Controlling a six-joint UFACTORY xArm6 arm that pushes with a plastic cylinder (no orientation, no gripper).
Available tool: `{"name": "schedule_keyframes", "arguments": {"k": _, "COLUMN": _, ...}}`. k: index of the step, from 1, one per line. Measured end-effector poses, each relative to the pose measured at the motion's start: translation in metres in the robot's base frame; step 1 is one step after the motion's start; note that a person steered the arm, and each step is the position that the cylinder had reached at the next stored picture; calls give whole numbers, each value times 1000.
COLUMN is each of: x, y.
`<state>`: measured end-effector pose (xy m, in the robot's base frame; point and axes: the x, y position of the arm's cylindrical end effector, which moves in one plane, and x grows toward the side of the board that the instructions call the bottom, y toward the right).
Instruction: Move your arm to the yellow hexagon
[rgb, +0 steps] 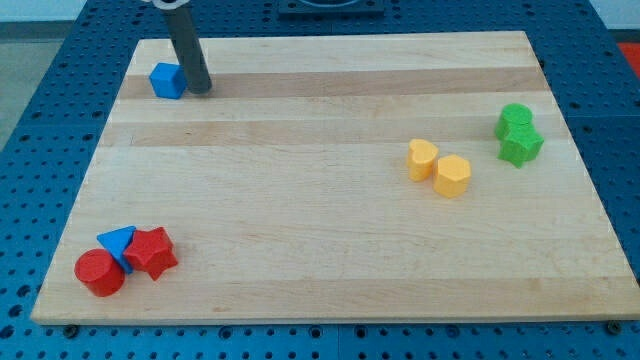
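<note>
The yellow hexagon lies on the wooden board at the view's right of centre, touching a yellow heart-shaped block on its left. My tip is at the view's top left, right next to a blue cube, on the cube's right side. The tip is far from the yellow hexagon, which lies well to the view's right and lower down.
Two green blocks sit close together at the view's right. At the bottom left are a red cylinder, a blue triangle and a red star-shaped block, bunched together. The wooden board rests on a blue perforated table.
</note>
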<state>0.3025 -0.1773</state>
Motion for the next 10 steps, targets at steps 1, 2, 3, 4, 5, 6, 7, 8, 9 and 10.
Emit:
{"name": "schedule_keyframes", "arguments": {"k": 1, "x": 11, "y": 6}}
{"name": "schedule_keyframes", "arguments": {"k": 2, "x": 15, "y": 6}}
{"name": "schedule_keyframes", "arguments": {"k": 3, "x": 83, "y": 31}}
{"name": "schedule_keyframes", "arguments": {"k": 4, "x": 138, "y": 63}}
{"name": "schedule_keyframes", "arguments": {"k": 5, "x": 187, "y": 100}}
{"name": "schedule_keyframes", "arguments": {"k": 6, "x": 231, "y": 152}}
{"name": "schedule_keyframes", "arguments": {"k": 7, "x": 269, "y": 210}}
{"name": "schedule_keyframes", "arguments": {"k": 8, "x": 301, "y": 267}}
{"name": "schedule_keyframes", "arguments": {"k": 9, "x": 306, "y": 274}}
{"name": "schedule_keyframes", "arguments": {"k": 10, "x": 298, "y": 281}}
